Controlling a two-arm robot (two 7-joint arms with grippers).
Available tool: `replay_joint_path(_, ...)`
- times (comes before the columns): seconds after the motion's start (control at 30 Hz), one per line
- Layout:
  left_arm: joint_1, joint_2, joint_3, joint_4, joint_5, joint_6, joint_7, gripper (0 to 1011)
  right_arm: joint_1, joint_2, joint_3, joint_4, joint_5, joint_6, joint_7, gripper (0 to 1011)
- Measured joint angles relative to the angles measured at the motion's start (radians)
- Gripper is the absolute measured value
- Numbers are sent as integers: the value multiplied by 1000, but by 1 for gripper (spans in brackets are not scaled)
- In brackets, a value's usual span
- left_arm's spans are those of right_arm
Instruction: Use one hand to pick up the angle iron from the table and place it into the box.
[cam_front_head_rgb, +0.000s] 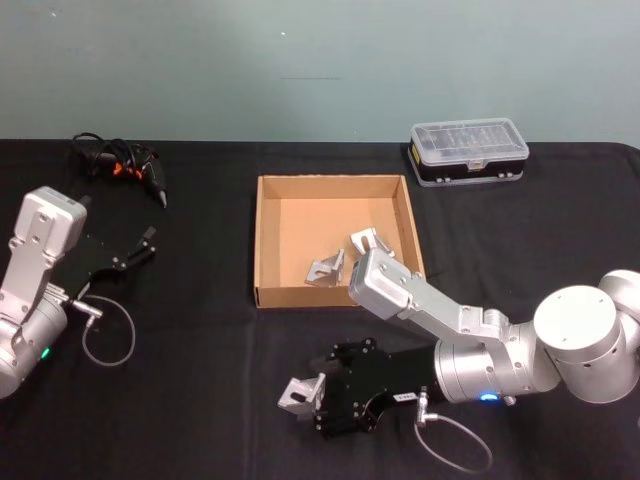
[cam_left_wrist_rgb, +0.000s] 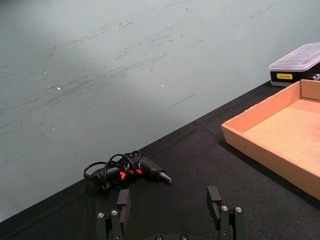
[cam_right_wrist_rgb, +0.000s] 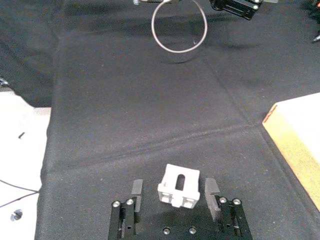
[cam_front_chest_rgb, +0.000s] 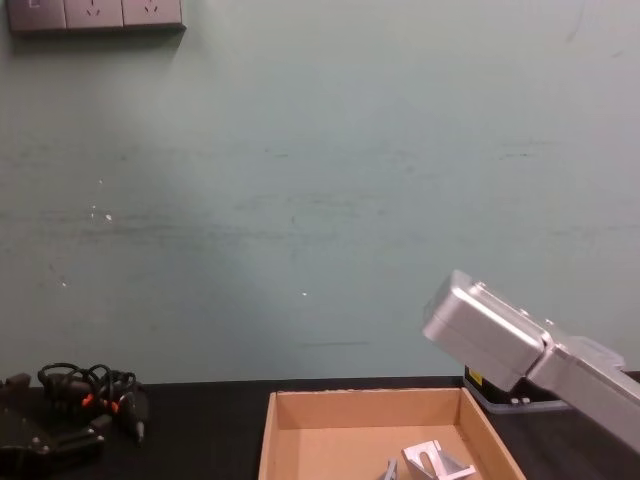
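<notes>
A silver angle iron (cam_front_head_rgb: 298, 393) lies on the black table (cam_front_head_rgb: 200, 400) in front of the box (cam_front_head_rgb: 258, 240). My right gripper (cam_front_head_rgb: 322, 397) is down at it and open. In the right wrist view the angle iron (cam_right_wrist_rgb: 179, 186) sits between the fingers (cam_right_wrist_rgb: 136, 188), with a wider gap on one side and a narrow one on the other. Inside the tan box lie two more angle irons (cam_front_head_rgb: 325, 270), (cam_front_head_rgb: 367, 243). My left gripper (cam_left_wrist_rgb: 168, 200) is parked at the table's left, open and holding nothing.
A black case with a clear lid (cam_front_head_rgb: 468, 150) stands behind the box at the back right. A black tool with a coiled cord (cam_front_head_rgb: 130, 165) lies at the back left. A grey cable loop (cam_front_head_rgb: 108, 340) hangs by the left arm.
</notes>
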Motion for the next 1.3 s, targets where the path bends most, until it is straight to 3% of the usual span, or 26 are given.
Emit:
replay_joint_path(0.37,0,0,0,0,0,0,0,1000,4,-1,-6,-1,-7,-10,8,487)
replay_joint_path(0.7,0,0,0,0,0,0,0,1000,-1,2,3,-13,-8,-13,1,466)
replay_joint_path(0.93,0,0,0,0,0,0,0,1000,-19,25,64,-81,26,-15,-43,466)
replay_joint_path(1.17,0,0,0,0,0,0,0,1000,-35,49,177,-162,66,-23,-144,466)
replay_joint_path(1.3,0,0,0,0,0,0,0,1000,-33,42,222,-168,69,-25,-194,465)
